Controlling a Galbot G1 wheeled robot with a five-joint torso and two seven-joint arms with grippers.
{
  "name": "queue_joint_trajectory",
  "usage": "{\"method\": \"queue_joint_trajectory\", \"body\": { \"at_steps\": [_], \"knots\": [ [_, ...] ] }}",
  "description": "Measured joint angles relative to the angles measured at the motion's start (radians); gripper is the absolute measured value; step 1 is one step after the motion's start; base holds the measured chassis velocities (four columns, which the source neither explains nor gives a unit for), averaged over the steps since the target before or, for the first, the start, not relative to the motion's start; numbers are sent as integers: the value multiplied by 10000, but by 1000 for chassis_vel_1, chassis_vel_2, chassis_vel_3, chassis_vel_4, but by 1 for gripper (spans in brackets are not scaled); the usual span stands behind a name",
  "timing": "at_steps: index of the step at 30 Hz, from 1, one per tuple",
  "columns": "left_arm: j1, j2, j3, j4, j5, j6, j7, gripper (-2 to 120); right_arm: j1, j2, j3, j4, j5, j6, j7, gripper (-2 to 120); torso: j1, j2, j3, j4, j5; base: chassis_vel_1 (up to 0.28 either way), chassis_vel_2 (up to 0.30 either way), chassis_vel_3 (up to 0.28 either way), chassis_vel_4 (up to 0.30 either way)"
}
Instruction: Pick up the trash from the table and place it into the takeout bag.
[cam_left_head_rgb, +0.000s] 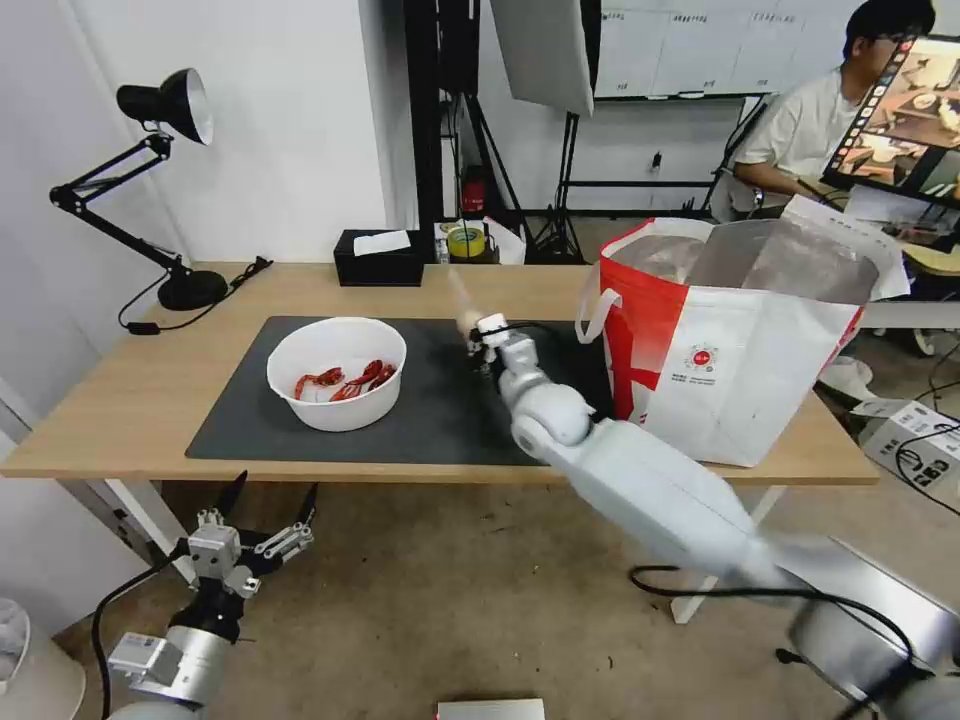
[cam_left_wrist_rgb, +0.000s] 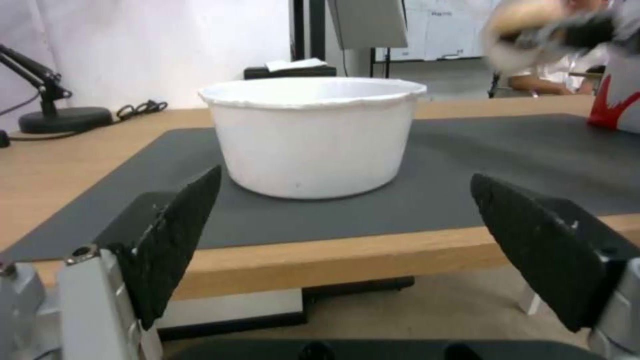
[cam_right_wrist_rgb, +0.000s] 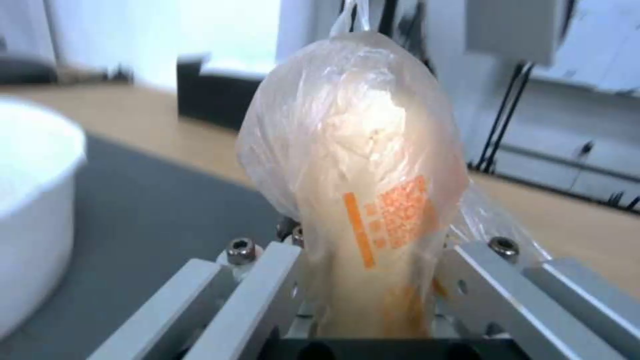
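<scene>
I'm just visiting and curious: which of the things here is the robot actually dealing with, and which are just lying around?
Part of the job:
- white bowl with red shells, on the table
- tan ball in a clear plastic bag, held in the right gripper
- takeout bag, standing open
- left gripper, open, low before the table

Just lying about:
- desk lamp
- black tissue box
- tape roll

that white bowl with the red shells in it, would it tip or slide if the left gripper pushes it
The white round bowl looks wide and low, so probably slides on the dark grey mat rather than tips. Few red crayfish shells inside suggest it's light. Its thin rim may flex.
</scene>
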Motion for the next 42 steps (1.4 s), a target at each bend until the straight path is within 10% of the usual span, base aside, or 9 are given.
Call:
{"method": "queue_joint_trajectory", "body": {
  "at_steps": [17, 25, 34, 42],
  "knots": [
    [52, -14, 238, -136, 255, 44, -30, 100, -1363, -2172, 2903, 3827, -2249, -541, 2279, 8, 0, 0, -1, 1, -1, 0, 0, 0, 0],
    [163, -68, 310, -232, 336, 46, -35, 100, -975, -2606, 3742, 3912, -345, -2029, 4694, 8, 0, -1, 0, 1, -1, 0, 0, 0, 0],
    [138, -110, 468, -243, 388, 46, -36, 100, -1011, -2910, 3833, 3836, 911, -2256, 4761, 9, 0, 0, 0, 1, -2, 0, 0, 0, 0],
    [137, -92, 531, -226, 463, 54, -35, 100, -1011, -3161, 3937, 3914, 1639, -2316, 4470, 40, 0, 0, 0, 1, -2, 0, 0, 0, 0]
  ]
}}
